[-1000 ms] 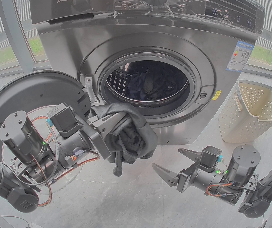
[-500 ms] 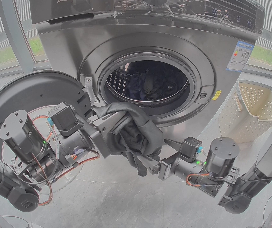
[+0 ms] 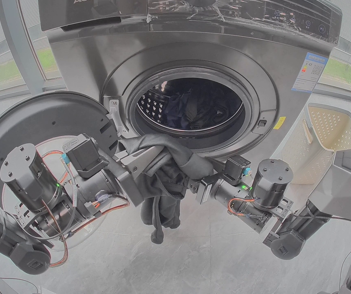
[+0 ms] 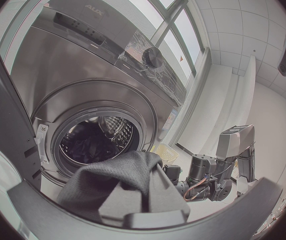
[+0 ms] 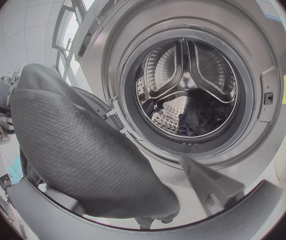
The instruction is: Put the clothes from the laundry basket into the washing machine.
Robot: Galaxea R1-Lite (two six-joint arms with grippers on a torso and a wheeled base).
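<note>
Dark grey garment, one piece, hangs from the left gripper just below and in front of the drum opening of the single washing machine. The door stands swung wide to the left. Compared with one second ago, the right gripper has travelled roughly level to the garment's right side. The left gripper has barely shifted, and a strip of cloth now dangles lower.

One cream laundry basket stands beside the machine on the right. A heap of dark clothes lies inside the drum; its pieces cannot be counted.

The left gripper's jaws are clamped together on a fold of the garment, which drapes over them. The right gripper's jaws are spread wide. One finger is bare and the other is covered by cloth; whether it presses on the fabric is unclear.
</note>
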